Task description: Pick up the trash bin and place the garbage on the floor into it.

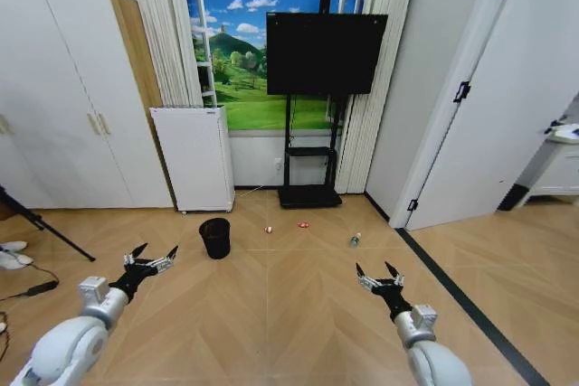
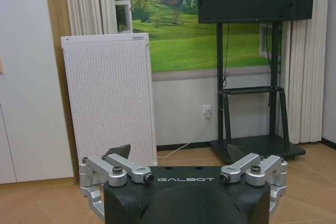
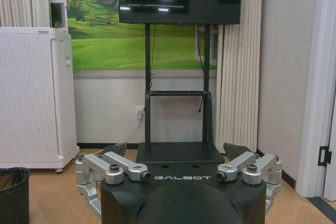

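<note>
both open claws face toward black TV stand.

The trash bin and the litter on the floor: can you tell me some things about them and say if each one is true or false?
1. The trash bin stands upright on the floor near the white appliance. True.
2. The left gripper is holding the trash bin. False: it is open and empty, in the air short of the bin.
3. The small bottle lies on the floor to the right of the two red-and-white wrappers. True.
4. The wrappers are already inside the bin. False: both lie on the floor in front of the TV stand.
5. The right gripper is open and holds nothing. True.
</note>
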Motion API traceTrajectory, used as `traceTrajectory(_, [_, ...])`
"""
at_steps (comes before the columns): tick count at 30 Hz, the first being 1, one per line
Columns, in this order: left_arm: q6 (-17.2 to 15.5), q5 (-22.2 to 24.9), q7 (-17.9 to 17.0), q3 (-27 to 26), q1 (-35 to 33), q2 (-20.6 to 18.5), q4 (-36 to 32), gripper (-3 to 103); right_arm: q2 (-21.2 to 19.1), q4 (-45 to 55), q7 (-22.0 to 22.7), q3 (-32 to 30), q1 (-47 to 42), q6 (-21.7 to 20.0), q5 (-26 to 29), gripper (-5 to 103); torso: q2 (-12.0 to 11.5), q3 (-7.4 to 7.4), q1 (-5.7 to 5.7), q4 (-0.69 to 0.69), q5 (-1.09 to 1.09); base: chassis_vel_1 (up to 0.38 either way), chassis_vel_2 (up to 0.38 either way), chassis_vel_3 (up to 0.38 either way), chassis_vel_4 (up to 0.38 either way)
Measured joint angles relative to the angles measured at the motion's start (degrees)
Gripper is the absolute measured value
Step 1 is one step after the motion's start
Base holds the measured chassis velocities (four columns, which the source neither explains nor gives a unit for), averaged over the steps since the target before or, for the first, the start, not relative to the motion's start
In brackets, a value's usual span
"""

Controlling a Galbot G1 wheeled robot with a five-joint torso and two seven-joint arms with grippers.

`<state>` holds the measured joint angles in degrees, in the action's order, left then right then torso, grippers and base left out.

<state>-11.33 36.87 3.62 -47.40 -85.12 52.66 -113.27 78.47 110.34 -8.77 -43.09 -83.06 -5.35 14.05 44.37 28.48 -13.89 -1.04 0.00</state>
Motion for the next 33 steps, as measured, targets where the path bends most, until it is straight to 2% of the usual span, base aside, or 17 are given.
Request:
traceTrajectory(12, [0.11,-0.74,-0.26,-0.44,-1.33,2.82,-1.53,100,0.73,2.61,2.09,-0.56,-1.2,-1.61,0.6,100,0.0,0.0,0.0,0.0,0.0,0.0,0.0,0.0,0.0])
traceTrajectory(19, [-0.03,0.2,0.3,-0.6,-1.37,2.94,-2.95,100,0.97,4.34,2.1,-0.76,-1.6,-2.23,2.79,100,0.0,0.0,0.0,0.0,0.0,0.0,0.0,0.0,0.0])
traceTrajectory(33, [-0.23,0.24,0.44,-0.4,-0.87,2.72,-3.17,100,1.29,4.95,1.65,-0.87,-1.9,-2.9,1.05,100,0.0,0.0,0.0,0.0,0.0,0.0,0.0,0.0,0.0])
